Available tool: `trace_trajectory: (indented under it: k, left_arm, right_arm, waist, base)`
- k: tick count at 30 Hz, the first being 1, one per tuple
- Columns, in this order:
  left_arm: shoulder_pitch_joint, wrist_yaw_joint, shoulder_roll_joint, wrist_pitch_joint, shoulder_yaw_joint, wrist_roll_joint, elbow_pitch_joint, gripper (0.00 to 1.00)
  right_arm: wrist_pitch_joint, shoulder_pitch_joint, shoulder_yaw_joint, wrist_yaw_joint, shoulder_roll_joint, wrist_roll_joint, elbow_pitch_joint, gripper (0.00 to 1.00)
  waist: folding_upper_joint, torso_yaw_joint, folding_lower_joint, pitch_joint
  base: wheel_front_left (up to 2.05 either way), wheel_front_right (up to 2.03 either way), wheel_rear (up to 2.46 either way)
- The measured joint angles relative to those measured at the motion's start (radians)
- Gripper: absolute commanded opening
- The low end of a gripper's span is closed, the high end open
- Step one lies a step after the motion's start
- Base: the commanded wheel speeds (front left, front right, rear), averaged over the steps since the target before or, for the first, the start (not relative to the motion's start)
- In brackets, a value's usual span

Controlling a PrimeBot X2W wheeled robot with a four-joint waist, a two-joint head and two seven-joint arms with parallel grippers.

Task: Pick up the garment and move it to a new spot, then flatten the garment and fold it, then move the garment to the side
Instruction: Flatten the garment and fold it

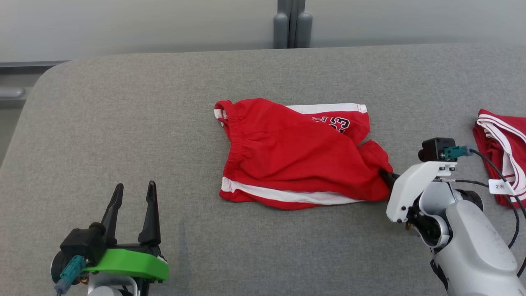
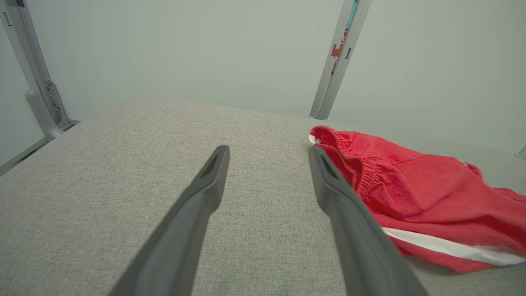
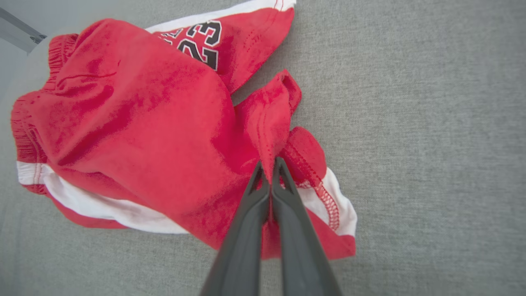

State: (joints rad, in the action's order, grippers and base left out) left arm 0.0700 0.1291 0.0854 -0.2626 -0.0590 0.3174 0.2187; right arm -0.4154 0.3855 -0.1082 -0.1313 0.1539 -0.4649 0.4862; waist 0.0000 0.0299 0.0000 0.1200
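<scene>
Grey fabric table [image 1: 123, 102] is stretching right across the head view, with a pale wall [image 1: 144, 24] running behind it. Dead centre, the garment [image 1: 287, 156] is lying rumpled on the cloth: red shorts, loosely doubled over. The elastic waistband [image 1: 234, 135] is pointing toward the robot's left, and a white stripe [image 1: 287, 195] is running along the near edge.

The pale right arm [image 1: 468, 242] is reaching in from the lower right corner. Beyond it, at the right edge of the table, a second red garment [image 1: 499, 152] with white trim is sitting well apart from the shorts.

Now the hands. The right hand [image 1: 386, 176] is clenched, and its wrist view makes that plain: the right hand [image 3: 269, 163] is pinching a ridge of red fabric at the garment's [image 3: 135, 119] right end, just beside a stitched leg hem.

The left hand [image 1: 135, 186] is released at the lower left, fingers spread wide and gripping nothing. In its wrist view the left hand [image 2: 268, 150] is pointing across bare table, with the garment [image 2: 411, 185] lying just to one side.

On the far leg, the number 23 [image 3: 203, 41] is showing in black. A white tag [image 1: 500, 186] is hanging from the cable [image 1: 493, 164] by the right wrist.
</scene>
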Motion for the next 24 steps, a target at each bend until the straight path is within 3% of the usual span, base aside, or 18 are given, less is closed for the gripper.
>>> trace_trajectory:
  k: [7,12,13,19,24]
  left_arm:
    - [0.007,0.0,0.0,0.0,0.0,0.0,-0.01,1.0]
    - [0.026,0.0,0.008,0.0,-0.005,0.0,-0.013,1.0]
    - [0.028,0.0,0.008,0.0,-0.006,0.001,-0.013,1.0]
    - [0.036,0.0,0.009,0.0,-0.007,0.002,-0.013,1.0]
    - [0.037,0.0,0.008,0.0,0.003,0.001,-0.009,1.0]
  right_arm:
    - [0.096,0.088,0.031,0.0,0.008,0.021,-0.014,0.0]
    - [0.18,0.178,0.066,0.0,0.001,0.07,0.054,0.0]
    - [0.189,0.194,0.073,0.0,-0.002,0.08,0.079,1.0]
    - [0.264,0.246,0.088,0.0,-0.013,0.153,0.185,1.0]
    - [0.41,0.261,0.097,0.0,0.0,0.225,0.198,1.0]
  waist:
    - [0.0,0.008,0.0,0.019]
    - [0.0,0.02,0.0,0.038]
    - [0.0,0.023,0.0,0.042]
    - [0.0,0.036,0.0,0.061]
    - [0.0,0.026,0.0,0.054]
  base:
    - [0.0,0.0,0.0]
    - [0.0,0.0,0.0]
    - [0.0,0.0,0.0]
    - [0.0,0.0,0.0]
    - [0.0,0.0,0.0]
